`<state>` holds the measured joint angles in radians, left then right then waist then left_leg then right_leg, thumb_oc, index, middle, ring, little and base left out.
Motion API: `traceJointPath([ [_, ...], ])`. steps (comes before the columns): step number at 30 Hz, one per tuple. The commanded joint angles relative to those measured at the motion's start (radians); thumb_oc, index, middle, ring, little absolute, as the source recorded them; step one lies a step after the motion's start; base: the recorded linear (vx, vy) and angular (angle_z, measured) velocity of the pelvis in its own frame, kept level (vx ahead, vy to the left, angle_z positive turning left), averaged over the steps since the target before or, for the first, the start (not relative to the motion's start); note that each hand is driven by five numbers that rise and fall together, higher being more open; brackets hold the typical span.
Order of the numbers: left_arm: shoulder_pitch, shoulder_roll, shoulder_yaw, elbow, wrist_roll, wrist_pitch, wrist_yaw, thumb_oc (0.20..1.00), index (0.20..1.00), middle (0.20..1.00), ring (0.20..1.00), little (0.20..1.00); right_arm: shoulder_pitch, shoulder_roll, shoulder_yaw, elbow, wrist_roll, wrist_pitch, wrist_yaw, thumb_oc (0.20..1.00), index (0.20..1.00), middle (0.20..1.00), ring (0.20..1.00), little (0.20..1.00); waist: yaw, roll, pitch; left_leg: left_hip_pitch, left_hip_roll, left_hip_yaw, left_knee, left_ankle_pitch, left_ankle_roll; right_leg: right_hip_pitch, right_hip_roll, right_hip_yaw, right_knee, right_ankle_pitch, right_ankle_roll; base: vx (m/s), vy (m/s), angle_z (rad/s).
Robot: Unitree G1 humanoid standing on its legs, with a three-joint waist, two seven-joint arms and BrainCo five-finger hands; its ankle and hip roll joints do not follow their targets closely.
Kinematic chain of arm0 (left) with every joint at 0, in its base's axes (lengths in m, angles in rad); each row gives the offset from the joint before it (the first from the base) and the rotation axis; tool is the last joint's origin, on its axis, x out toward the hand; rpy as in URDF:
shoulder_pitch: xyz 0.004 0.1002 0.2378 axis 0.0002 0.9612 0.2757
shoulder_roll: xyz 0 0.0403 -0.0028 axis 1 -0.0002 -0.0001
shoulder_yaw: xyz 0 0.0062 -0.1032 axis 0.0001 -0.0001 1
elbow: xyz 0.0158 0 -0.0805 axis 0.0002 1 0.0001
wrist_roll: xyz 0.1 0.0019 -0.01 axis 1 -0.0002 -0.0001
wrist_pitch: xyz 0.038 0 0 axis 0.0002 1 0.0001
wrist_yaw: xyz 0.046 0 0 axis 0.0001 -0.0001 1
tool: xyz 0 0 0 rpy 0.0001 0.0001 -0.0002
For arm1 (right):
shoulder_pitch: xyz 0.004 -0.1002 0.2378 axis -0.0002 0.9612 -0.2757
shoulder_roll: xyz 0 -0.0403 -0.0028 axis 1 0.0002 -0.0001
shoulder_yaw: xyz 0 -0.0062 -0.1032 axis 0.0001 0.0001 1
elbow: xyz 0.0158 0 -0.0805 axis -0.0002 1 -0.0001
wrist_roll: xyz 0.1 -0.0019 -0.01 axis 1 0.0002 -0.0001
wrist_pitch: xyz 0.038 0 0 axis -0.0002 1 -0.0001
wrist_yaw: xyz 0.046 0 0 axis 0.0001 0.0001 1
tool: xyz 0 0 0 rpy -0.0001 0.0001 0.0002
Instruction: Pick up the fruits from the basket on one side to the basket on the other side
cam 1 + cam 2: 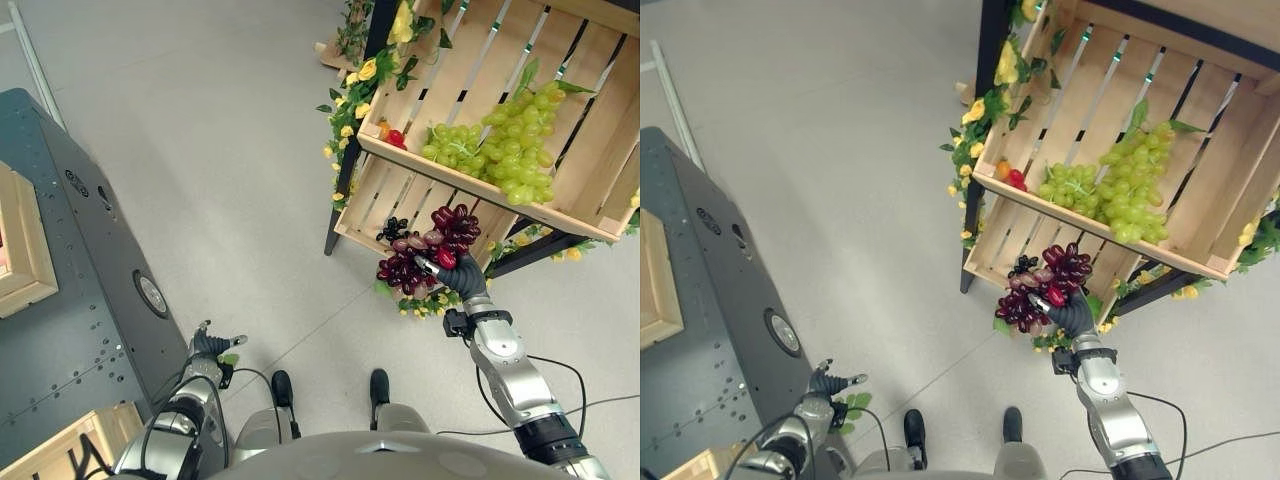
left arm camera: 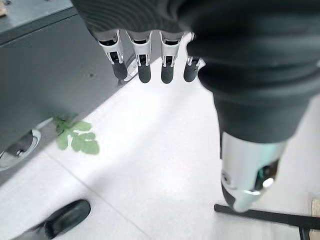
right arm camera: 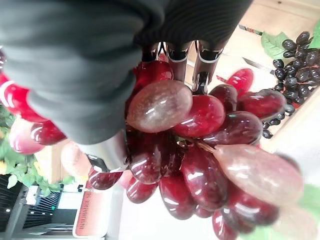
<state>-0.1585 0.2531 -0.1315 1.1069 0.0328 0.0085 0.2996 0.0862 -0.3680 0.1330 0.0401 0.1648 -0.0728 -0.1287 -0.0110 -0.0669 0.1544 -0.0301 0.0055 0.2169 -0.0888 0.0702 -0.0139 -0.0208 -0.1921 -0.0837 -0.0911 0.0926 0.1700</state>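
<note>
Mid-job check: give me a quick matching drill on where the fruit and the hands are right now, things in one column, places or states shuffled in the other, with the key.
Things:
1. red grapes
2. green grapes
3. black grapes
4. left hand

Places or states:
A. lying in the lower crate
B. low by the grey platform, fingers straight, holding nothing
C. gripped by the right hand, in front of the lower crate
D. lying in the upper crate

Pairs: 1-C, 2-D, 3-A, 4-B
</note>
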Motion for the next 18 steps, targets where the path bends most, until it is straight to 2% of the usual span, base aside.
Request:
traceJointPath([
  [1,0.026,-0.022,-0.004,0.089,0.053,0.007,-0.008,1.000,1.000,1.000,1.000,1.000,-0.034,-0.033,-0.085,-0.145,-0.001,-0.057,-0.001,0.200,0.200,0.200,0.200,0.200,0.013,0.007,-0.047,0.030,0.028,-0.062,0.015,-0.084,-0.031,-0.025,0.042,0.009,0.004,-0.004,0.018,0.04,-0.017,-0.02],
  [4,0.068,-0.058,-0.002,0.133,0.087,0.024,-0.009,1.000,1.000,1.000,1.000,1.000,-0.018,-0.055,-0.120,-0.197,0.009,-0.066,-0.011,0.200,0.200,0.200,0.200,0.200,0.020,0.003,-0.051,0.045,0.035,-0.066,0.012,-0.087,-0.037,-0.010,0.050,0.004,0.004,-0.022,0.014,0.05,-0.046,-0.01],
  [7,0.085,-0.072,0.019,0.151,0.063,0.026,-0.019,1.000,1.000,1.000,1.000,1.000,-0.003,-0.069,-0.152,-0.225,0.020,-0.069,-0.013,0.200,0.200,0.200,0.200,0.200,0.025,0.001,-0.051,0.049,0.041,-0.074,0.009,-0.083,-0.041,-0.002,0.055,-0.002,0.004,-0.030,0.011,0.02,-0.045,0.06],
  [18,0.092,-0.062,0.012,0.128,0.076,0.028,-0.003,1.000,1.000,1.000,1.000,1.000,-0.017,-0.089,-0.227,-0.285,0.054,-0.086,-0.045,0.200,0.200,0.200,0.200,0.200,0.030,-0.008,-0.064,0.045,0.052,-0.083,0.002,-0.080,-0.048,0.008,0.066,-0.003,0.004,-0.042,0.010,0.01,-0.012,0.05],
])
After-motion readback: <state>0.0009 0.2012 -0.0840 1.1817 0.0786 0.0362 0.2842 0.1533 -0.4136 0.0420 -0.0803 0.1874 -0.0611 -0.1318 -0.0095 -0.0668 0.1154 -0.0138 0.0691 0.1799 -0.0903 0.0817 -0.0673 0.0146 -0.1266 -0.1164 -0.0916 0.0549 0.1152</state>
